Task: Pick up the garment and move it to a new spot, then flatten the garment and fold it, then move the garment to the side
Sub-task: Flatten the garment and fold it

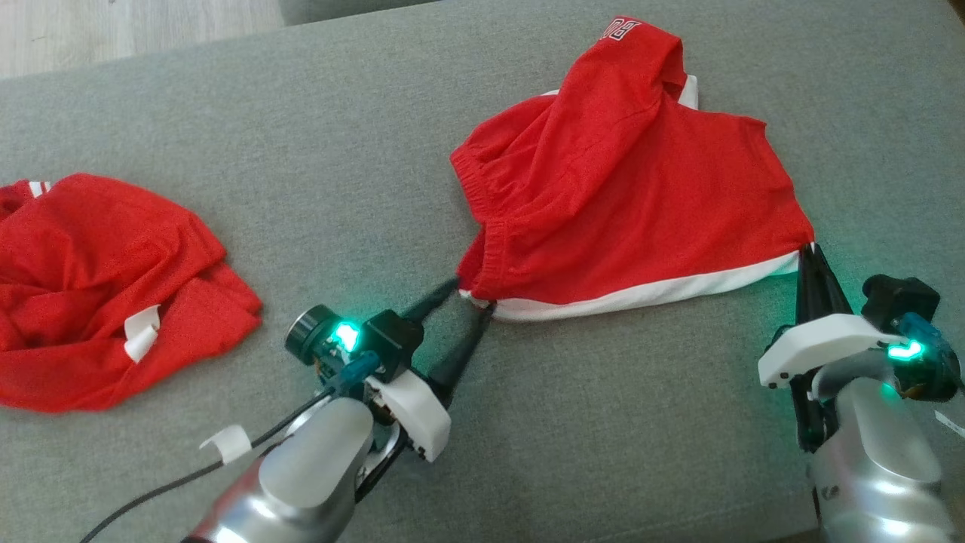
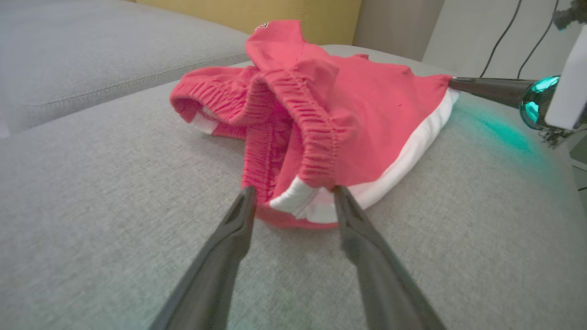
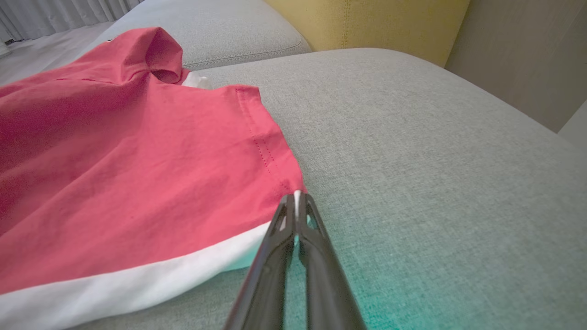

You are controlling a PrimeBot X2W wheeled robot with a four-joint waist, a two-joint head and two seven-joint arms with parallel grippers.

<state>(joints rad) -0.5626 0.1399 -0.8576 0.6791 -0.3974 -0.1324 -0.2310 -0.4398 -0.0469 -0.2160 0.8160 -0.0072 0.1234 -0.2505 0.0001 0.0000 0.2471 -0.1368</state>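
Note:
Red shorts with a white side stripe (image 1: 633,196) lie rumpled on the grey cushion (image 1: 362,173), one leg folded back over the rest. My left gripper (image 1: 473,294) is open, its fingers straddling the waistband corner (image 2: 302,201) without closing on it. My right gripper (image 1: 811,253) is shut on the shorts' hem corner (image 3: 297,195) at the right end of the white stripe (image 3: 137,279). In the left wrist view the right gripper's fingers (image 2: 486,87) reach the far corner of the shorts (image 2: 348,114).
A second red garment (image 1: 98,286) with white trim lies crumpled at the cushion's left edge. Wooden floor (image 1: 113,30) shows beyond the far left corner. A yellow cushion (image 3: 367,23) stands behind the seat, and cables (image 2: 504,36) hang by the wall.

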